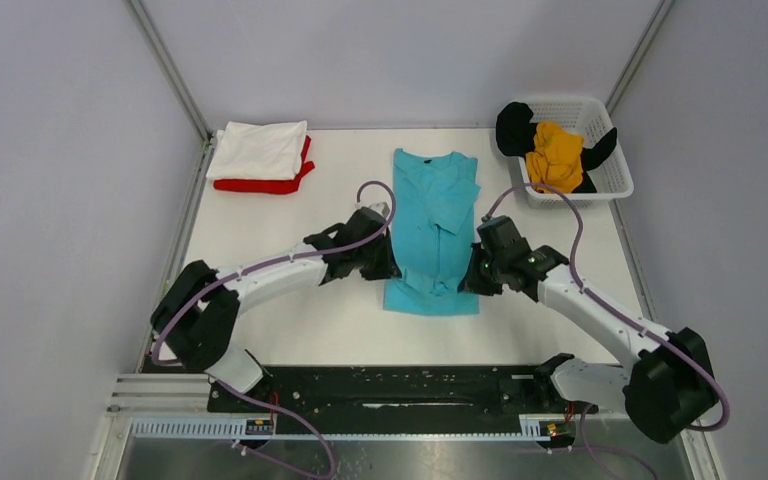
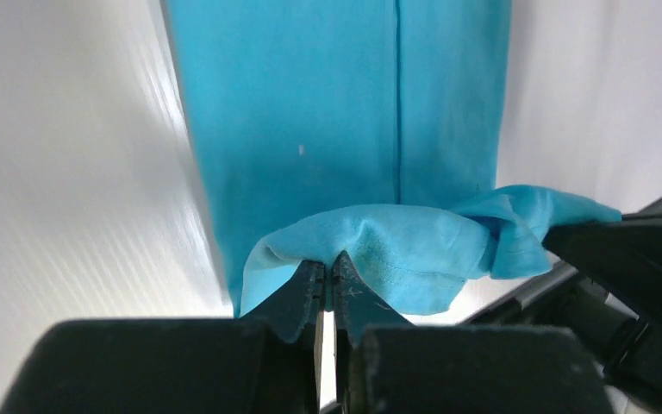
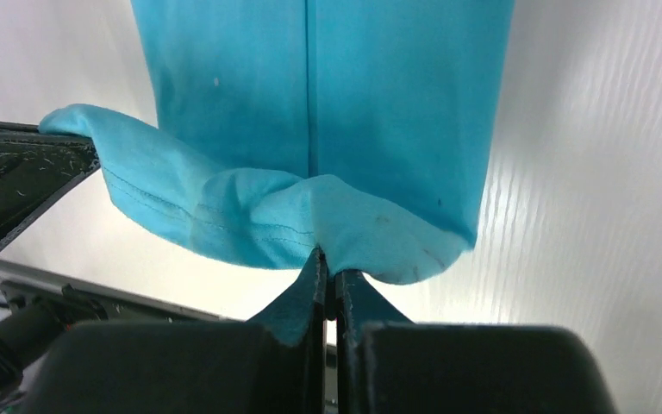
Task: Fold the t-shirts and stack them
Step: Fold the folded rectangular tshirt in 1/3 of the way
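The turquoise t-shirt (image 1: 432,225) lies lengthwise in the middle of the table, its sides folded in to a narrow strip, collar at the far end. My left gripper (image 1: 392,262) and right gripper (image 1: 470,275) flank its near end. In the left wrist view my left gripper (image 2: 332,269) is shut on the near hem of the turquoise t-shirt (image 2: 327,129), which bunches up off the table. The right gripper (image 3: 328,269) is shut on the same hem of that t-shirt (image 3: 353,103). A folded white t-shirt (image 1: 258,148) lies on a folded red one (image 1: 260,185) at the back left.
A white mesh basket (image 1: 615,172) stands at the back right holding a crumpled mustard-yellow t-shirt (image 1: 555,155) and a black one (image 1: 513,128). Grey walls close in the table on three sides. The arm bases and a black rail (image 1: 400,388) line the near edge.
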You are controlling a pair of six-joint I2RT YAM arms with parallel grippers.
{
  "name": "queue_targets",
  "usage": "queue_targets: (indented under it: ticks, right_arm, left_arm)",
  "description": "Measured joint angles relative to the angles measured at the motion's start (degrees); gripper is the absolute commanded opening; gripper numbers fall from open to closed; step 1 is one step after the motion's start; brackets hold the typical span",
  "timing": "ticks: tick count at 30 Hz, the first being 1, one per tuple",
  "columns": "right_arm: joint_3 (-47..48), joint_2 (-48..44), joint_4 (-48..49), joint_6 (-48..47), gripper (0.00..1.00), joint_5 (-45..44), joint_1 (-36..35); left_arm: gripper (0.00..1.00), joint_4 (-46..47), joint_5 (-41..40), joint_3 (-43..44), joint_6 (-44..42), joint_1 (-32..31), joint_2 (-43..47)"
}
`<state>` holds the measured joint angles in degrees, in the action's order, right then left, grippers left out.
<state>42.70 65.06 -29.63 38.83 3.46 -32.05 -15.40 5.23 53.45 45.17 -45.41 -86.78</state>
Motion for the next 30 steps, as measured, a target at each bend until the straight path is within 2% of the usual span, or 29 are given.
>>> queue_targets:
  ticks: [12,16,21,22,23,24,25,27,28,29,30]
  right_arm:
    - [11.5,16.5,4.7,-5.7,0.0,0.7,9.0]
    - [15.0,21.1,5.2,-6.8,0.0,1.0,10.8]
    - [18.8,26.7,6.1,-7.6,0.05,2.2,13.2]
    - [19.8,28.2,6.3,-7.7,0.08,2.4,13.6]
    - [20.7,29.6,6.4,-7.8,0.21,2.8,14.0]
    - [22.0,31.2,6.4,-7.9,0.36,3.3,14.5]
    - [23.1,32.7,6.5,-7.9,0.62,3.8,15.0]
    - [25.7,35.6,6.7,-7.9,0.87,4.9,16.2]
    - [26.6,36.4,6.8,-7.7,0.98,5.3,16.7]
    - [27.4,36.9,6.8,-8.0,0.99,5.5,17.1]
    - [27.8,37.0,6.8,-8.2,0.99,5.8,17.5]
  left_arm:
    - [0.0,-2.2,-0.3,16.7,-5.2,7.9,-15.1]
    - [0.11,-3.3,-0.3,21.7,-6.7,8.9,-19.0]
    - [0.14,-4.2,-0.1,25.9,-7.8,9.7,-23.0]
    - [0.17,-4.4,-0.1,26.6,-7.9,9.9,-23.9]
    - [0.23,-4.6,0.0,27.6,-8.0,10.3,-25.0]
    - [0.31,-4.8,0.0,28.6,-8.2,10.6,-26.2]
    - [0.43,-5.0,0.0,29.6,-8.5,10.9,-27.2]
    - [0.66,-5.9,0.6,32.3,-8.9,11.8,-29.5]
    - [0.78,-6.2,1.1,33.7,-9.1,12.4,-30.4]
    - [0.92,-6.4,1.7,34.5,-9.4,12.9,-30.7]
    - [0.98,-6.2,2.3,34.8,-9.6,13.3,-30.7]
